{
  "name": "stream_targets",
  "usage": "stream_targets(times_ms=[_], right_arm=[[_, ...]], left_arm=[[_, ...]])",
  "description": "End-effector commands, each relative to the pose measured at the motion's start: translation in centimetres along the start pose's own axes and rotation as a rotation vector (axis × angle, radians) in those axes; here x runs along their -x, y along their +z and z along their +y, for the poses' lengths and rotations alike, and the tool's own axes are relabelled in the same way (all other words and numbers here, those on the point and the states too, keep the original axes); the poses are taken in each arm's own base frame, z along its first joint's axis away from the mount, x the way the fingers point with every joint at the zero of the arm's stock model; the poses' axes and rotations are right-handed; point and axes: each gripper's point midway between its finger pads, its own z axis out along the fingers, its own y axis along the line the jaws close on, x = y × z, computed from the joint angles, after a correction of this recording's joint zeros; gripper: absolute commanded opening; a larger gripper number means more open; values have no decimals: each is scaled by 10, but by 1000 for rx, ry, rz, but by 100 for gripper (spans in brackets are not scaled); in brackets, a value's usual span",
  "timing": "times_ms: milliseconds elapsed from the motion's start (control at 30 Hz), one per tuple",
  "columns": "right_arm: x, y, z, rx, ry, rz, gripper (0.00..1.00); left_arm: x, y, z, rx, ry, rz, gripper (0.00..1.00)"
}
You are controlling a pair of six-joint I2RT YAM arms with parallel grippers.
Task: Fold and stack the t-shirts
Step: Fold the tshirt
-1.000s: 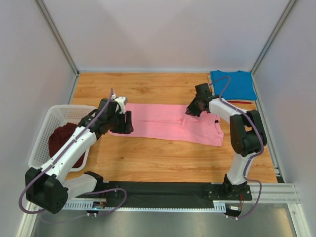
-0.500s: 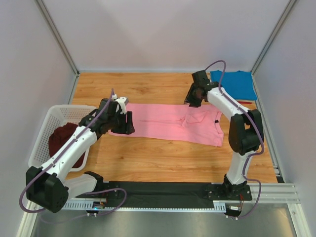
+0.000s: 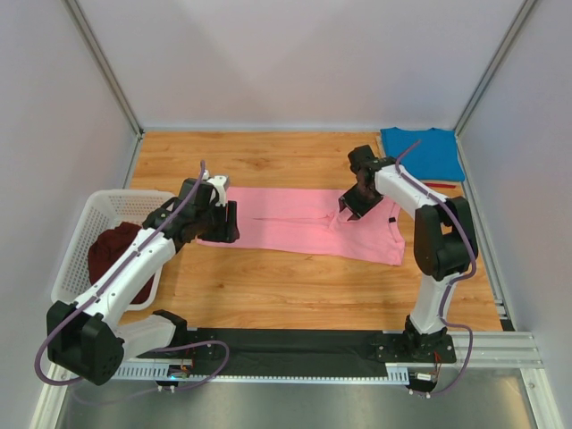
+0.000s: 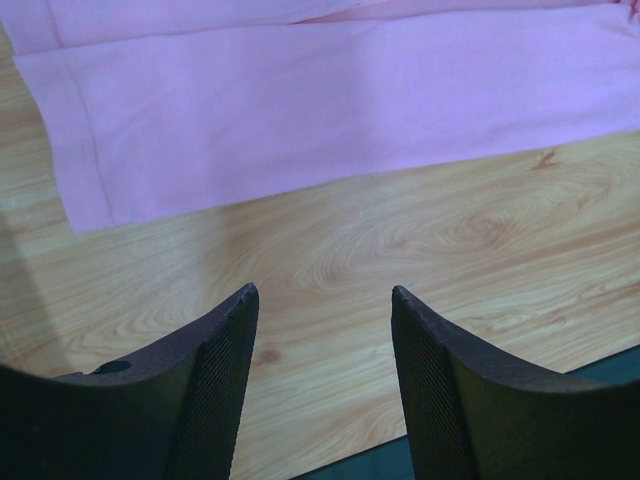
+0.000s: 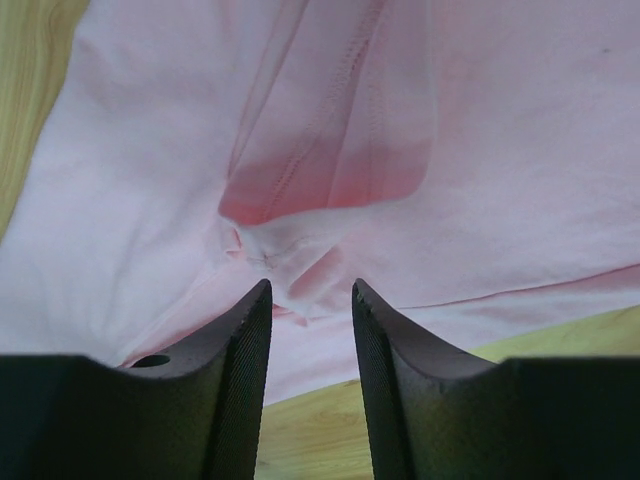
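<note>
The bright pink t-shirt (image 3: 286,219) lies spread flat across the middle of the wooden table, with one sleeve folded in at its right end. My right gripper (image 3: 350,204) is open just above that folded sleeve (image 5: 330,170), holding nothing. My left gripper (image 3: 231,222) is open and empty over bare wood at the shirt's left hem (image 4: 90,150). The blue t-shirt (image 3: 422,152) lies folded at the back right corner. The dark maroon t-shirt (image 3: 116,259) sits bunched in the basket.
The white lattice basket (image 3: 76,250) stands at the left edge of the table. A thin red strip (image 3: 438,184) shows at the blue shirt's near edge. Grey walls close in the back and sides. A black mat (image 3: 295,344) runs along the near edge.
My right gripper lifted back toward the shirt's far edge, then came forward and down over the folded sleeve. My left gripper has barely moved.
</note>
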Motion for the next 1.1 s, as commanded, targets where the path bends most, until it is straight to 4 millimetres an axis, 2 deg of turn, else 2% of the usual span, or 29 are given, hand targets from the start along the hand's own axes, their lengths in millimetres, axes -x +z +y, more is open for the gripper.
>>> stream_targets(times_ms=[0,200,367,767,867,1067], right_arm=[[8,-2,-3,-48,163,-21,40],[16,-5,2,1,290,-34,41],[14,3,7,-11,330,49,40],[13,23,19,-29,357,105,39],[14,24,25,-6,340,109,35],[20,21,32,40,300,85,19]], left_arm=[[8,-6,4,29,0,-28,63],[6,-6,3,24,-3,-19,63],[7,-7,5,37,-4,-24,63],[6,-5,3,21,-1,-18,62],[6,-5,2,18,0,-14,62],[6,-5,2,18,0,-14,61]])
